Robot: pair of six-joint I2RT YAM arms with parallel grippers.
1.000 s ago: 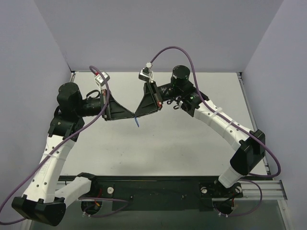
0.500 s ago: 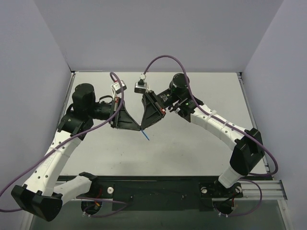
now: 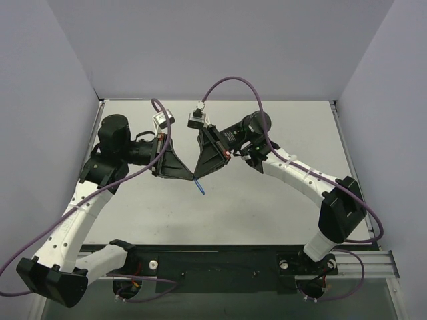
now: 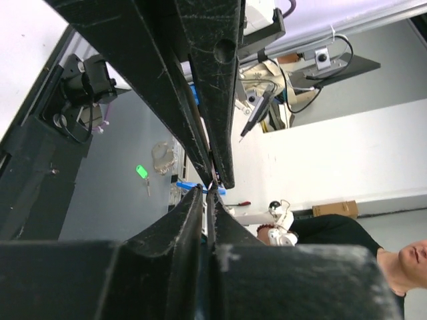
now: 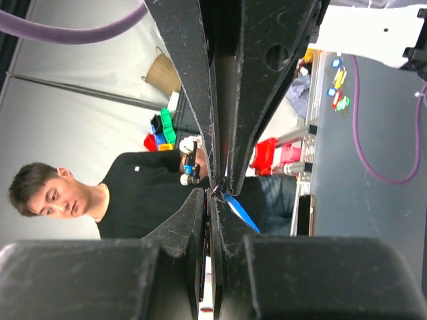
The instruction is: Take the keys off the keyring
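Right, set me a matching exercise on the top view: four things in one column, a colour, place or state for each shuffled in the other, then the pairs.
Things:
1. blue tag
2. left gripper
3. right gripper
4. right arm's cable

Descriptions:
A. purple, arching up and over
B. reaches in from the left of the view
C. dangles from where the two grippers' tips meet
D. reaches in from the right, jaws shut

Pairs: 1-C, 2-B, 3-D, 4-A

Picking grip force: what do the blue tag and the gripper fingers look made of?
Blue tag: likely plastic; smooth, uniformly bright blue.
Gripper fingers: matte black, probably hard plastic, though coated metal is possible; fine pale scratches show on the faces.
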